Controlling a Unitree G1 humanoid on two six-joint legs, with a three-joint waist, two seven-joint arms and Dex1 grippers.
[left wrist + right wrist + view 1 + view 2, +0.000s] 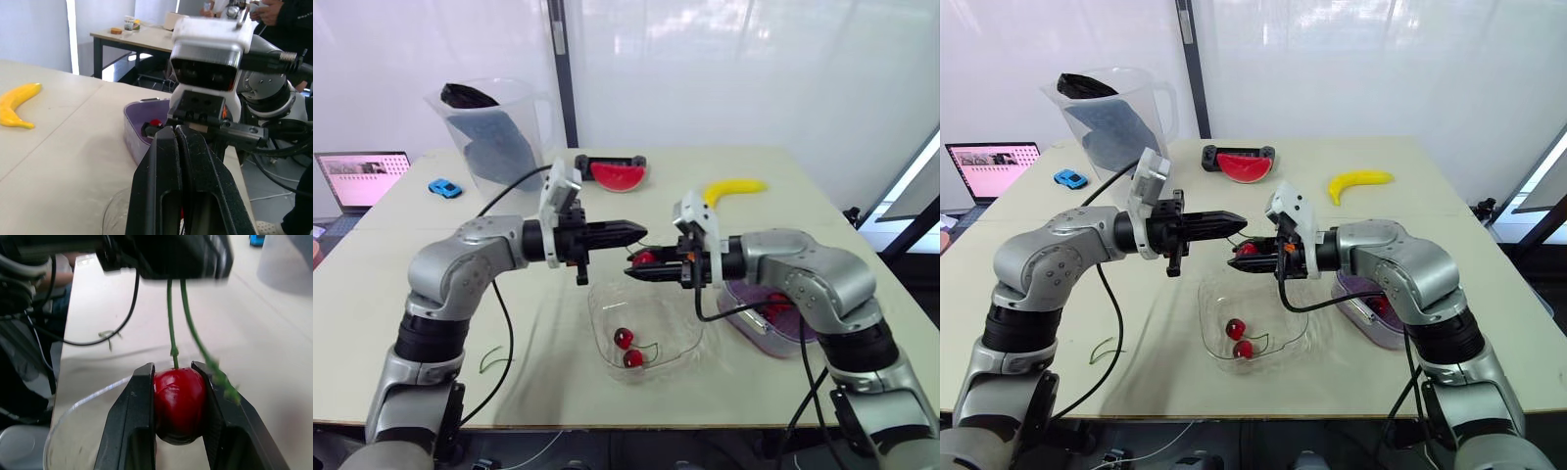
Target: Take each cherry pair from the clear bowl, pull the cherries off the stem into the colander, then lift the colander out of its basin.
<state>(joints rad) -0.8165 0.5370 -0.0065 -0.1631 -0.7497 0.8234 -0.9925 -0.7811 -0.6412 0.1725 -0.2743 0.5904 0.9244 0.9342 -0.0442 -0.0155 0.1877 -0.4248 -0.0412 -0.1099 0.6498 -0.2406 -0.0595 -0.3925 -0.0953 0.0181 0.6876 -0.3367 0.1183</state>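
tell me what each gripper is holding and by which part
The right gripper clamps a cherry by its round body; the left gripper pinches the upper end of the green stems.

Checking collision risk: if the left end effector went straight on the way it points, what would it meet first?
Most likely the right end effector, which faces it gripping a cherry; heights seem slightly offset, so uncertain.

- We find no legible text, label, brand or number in any view.
- The laptop screen [360, 176] at far left shows content, but it is too small for us to read.
- Any markings on the clear jug [499, 137] are unreadable to us.
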